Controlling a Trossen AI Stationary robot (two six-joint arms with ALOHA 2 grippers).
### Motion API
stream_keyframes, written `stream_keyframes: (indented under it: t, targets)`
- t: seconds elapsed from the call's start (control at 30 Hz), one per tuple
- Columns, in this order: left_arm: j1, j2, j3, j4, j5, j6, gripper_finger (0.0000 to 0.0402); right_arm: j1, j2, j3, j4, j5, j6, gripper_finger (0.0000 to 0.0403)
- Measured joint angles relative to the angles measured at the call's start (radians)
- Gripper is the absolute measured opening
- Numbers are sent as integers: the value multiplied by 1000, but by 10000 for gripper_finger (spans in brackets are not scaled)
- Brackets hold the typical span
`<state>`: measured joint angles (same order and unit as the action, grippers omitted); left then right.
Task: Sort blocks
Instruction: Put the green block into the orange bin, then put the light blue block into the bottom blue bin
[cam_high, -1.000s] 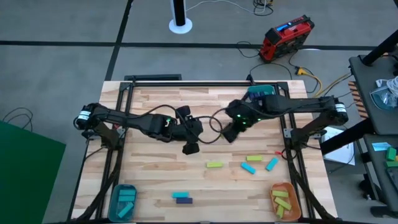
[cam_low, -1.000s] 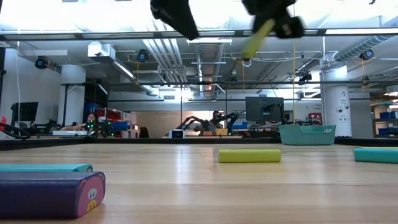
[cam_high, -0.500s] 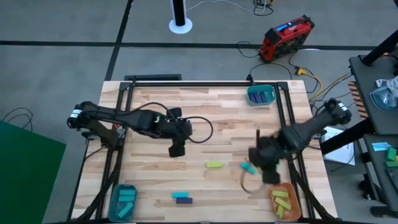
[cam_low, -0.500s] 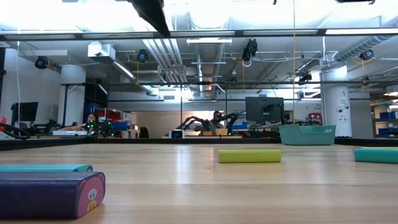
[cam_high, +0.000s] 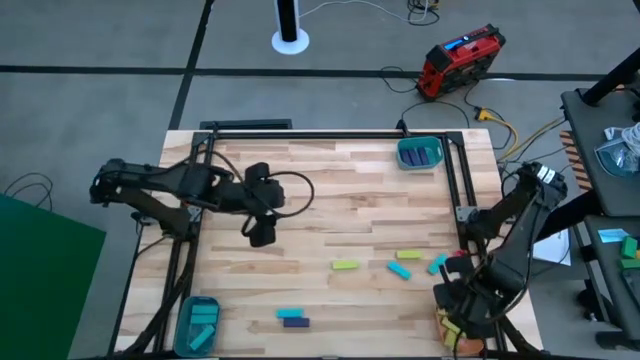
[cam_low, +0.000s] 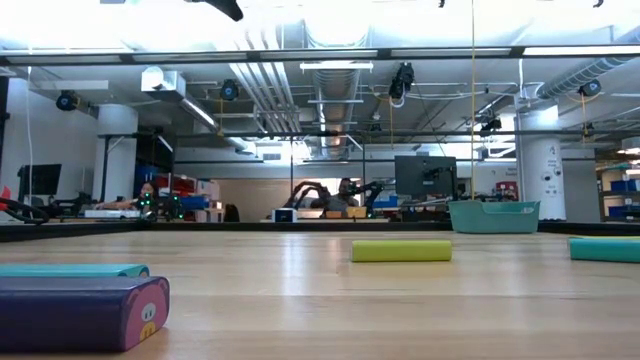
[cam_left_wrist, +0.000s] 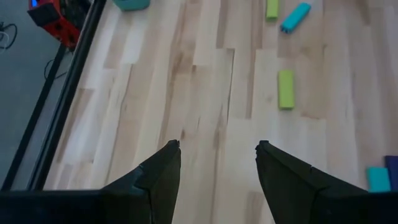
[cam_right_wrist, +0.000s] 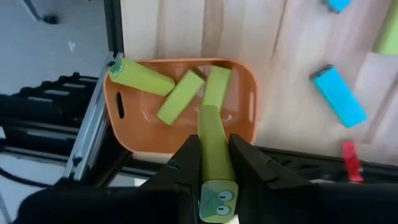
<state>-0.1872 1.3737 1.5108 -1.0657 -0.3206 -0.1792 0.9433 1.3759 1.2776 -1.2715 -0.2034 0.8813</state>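
The right gripper (cam_right_wrist: 216, 163) is hanging above the orange bowl (cam_right_wrist: 245, 134) at the front right corner of the table (cam_high: 330, 200), and it is gripping a yellow-green block (cam_right_wrist: 213, 146) between its two fingers – the block is standing out past the fingertips, pointing toward the bowl. Three more yellow-green blocks (cam_right_wrist: 181, 96) are lying inside this bowl, one of them leaning on its rim. In the high view the right gripper (cam_high: 462, 312) is covering most of the orange bowl (cam_high: 470, 345).

The left gripper (cam_high: 259, 227) is waiting over the left middle of the table with its fingers (cam_left_wrist: 158, 174) spread apart and nothing between them.

On the bare wood, a loose yellow-green block (cam_high: 345, 265) is lying near the centre, and cyan blocks (cam_high: 400, 270) are just to its right. A cyan block (cam_high: 290, 313) and a purple block (cam_high: 294, 323) are lying side by side near the front edge – touching, as it seems. The teal bowl (cam_high: 199, 322) at the front left is holding cyan blocks, and another teal bowl (cam_high: 420, 153) is standing at the back right.
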Motion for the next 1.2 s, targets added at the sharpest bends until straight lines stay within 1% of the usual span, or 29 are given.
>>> stream_keyframes:
  t: [0.17,0.3,0.37,0.5,0.67,0.87,1.0,1.1,1.2]
  targets:
    - [-1,-39,0,-21,0,-9,186,46,2,-68,82,4,75,51]
    - [-2,-59,0,-53,-1,-18,186,60,2,-107,110,5,88,52]
    - [-2,-66,0,-71,0,-22,186,61,2,-125,109,5,88,65]
    - [-2,-72,0,-108,-1,-39,186,61,2,-148,110,5,76,107]
    - [-2,-73,0,-148,-1,-48,186,61,2,-166,124,5,70,119]
    - [-2,-73,0,-156,-1,-44,186,60,2,-152,136,5,74,101]
    - [-2,-71,0,-156,-1,-35,186,52,2,-126,136,10,140,78]
    - [-2,-70,0,-155,-1,-28,186,25,2,-104,140,51,233,58]
    - [-2,-68,0,-143,-1,-24,186,-34,2,-78,147,114,281,39]
